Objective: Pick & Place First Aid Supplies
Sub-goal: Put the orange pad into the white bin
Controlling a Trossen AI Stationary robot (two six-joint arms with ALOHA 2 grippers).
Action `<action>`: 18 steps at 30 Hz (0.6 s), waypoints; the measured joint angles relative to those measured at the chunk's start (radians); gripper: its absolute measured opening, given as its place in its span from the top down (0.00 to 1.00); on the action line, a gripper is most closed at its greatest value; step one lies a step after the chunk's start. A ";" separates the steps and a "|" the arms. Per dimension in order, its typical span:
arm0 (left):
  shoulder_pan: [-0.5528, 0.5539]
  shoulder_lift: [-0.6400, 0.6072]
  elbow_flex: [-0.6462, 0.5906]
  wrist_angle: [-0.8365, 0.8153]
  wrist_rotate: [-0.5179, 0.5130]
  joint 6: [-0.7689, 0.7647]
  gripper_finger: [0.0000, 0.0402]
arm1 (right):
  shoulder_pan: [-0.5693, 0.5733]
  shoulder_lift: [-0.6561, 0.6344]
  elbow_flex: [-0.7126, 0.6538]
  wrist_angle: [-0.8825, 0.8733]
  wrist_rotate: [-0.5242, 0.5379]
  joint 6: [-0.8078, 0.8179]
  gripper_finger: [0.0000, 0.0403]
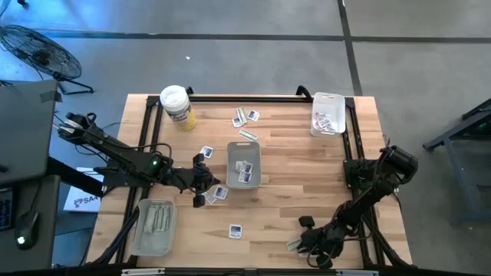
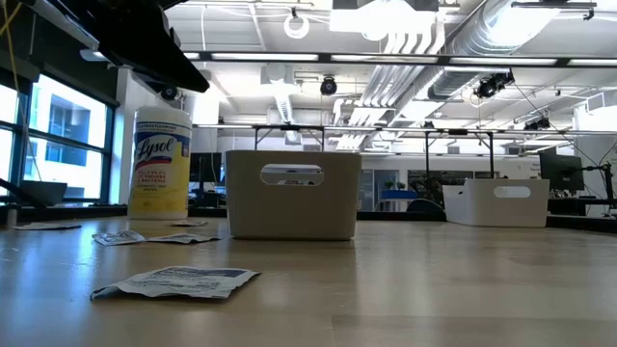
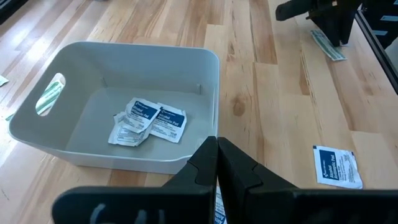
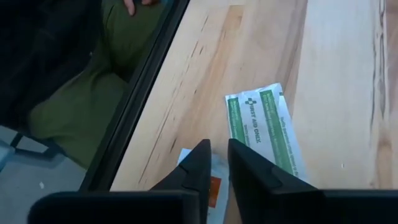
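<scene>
Green strip packet (image 4: pixel 264 127) is lying flat near the counter's front edge, right end effector (image 4: pixel 219 163) low and narrow beside it; it should be dropping squarely astride. Left end effector (image 3: pixel 216 163) is waiting pinched beside the tray (image 3: pixel 205 59).

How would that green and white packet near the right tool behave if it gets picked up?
The green-striped packet lies flat on the table, so it is probably thin, light and floppy. It would likely slide if nudged, and its low edge looks hard to grip.
</scene>
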 joint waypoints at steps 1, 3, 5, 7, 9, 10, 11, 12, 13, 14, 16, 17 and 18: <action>0.000 0.000 0.000 0.000 0.000 0.000 0.99 | 0.000 0.000 0.000 -0.005 -0.002 -0.001 0.89; 0.000 0.000 0.000 0.000 0.000 0.000 0.99 | 0.001 0.000 0.000 -0.015 -0.006 -0.025 0.93; 0.000 0.000 0.000 0.000 0.000 0.000 0.99 | 0.001 0.000 0.000 -0.021 -0.005 -0.050 0.97; 0.000 0.000 0.000 0.000 0.000 0.000 0.99 | 0.001 0.000 0.000 -0.021 -0.003 -0.074 0.99; 0.000 0.000 0.000 0.000 0.000 0.000 0.99 | 0.001 0.000 -0.001 -0.022 0.008 -0.093 0.99; 0.000 0.000 0.000 0.000 0.000 0.000 0.99 | 0.002 -0.002 -0.001 -0.023 0.015 -0.094 0.99; 0.000 0.000 0.000 0.000 0.000 0.000 0.99 | 0.002 -0.006 -0.001 -0.024 0.018 -0.095 0.99; 0.000 0.000 0.000 0.000 0.000 0.000 0.99 | 0.002 -0.014 -0.002 -0.028 0.015 -0.096 0.99; 0.000 0.000 0.000 0.000 0.000 0.000 0.99 | 0.002 -0.024 -0.003 -0.036 0.011 -0.101 1.00; 0.000 0.000 0.000 0.000 0.000 0.000 0.99 | 0.003 -0.039 -0.004 -0.045 0.006 -0.109 1.00; 0.000 0.000 0.000 0.000 0.000 0.000 0.99 | 0.003 -0.071 -0.007 -0.070 0.013 -0.130 1.00; 0.000 0.000 0.000 0.000 0.000 0.000 0.99 | 0.004 -0.091 -0.007 -0.078 0.023 -0.142 1.00; 0.000 0.000 0.000 0.000 0.000 0.000 0.99 | 0.003 -0.118 -0.007 -0.088 0.031 -0.152 1.00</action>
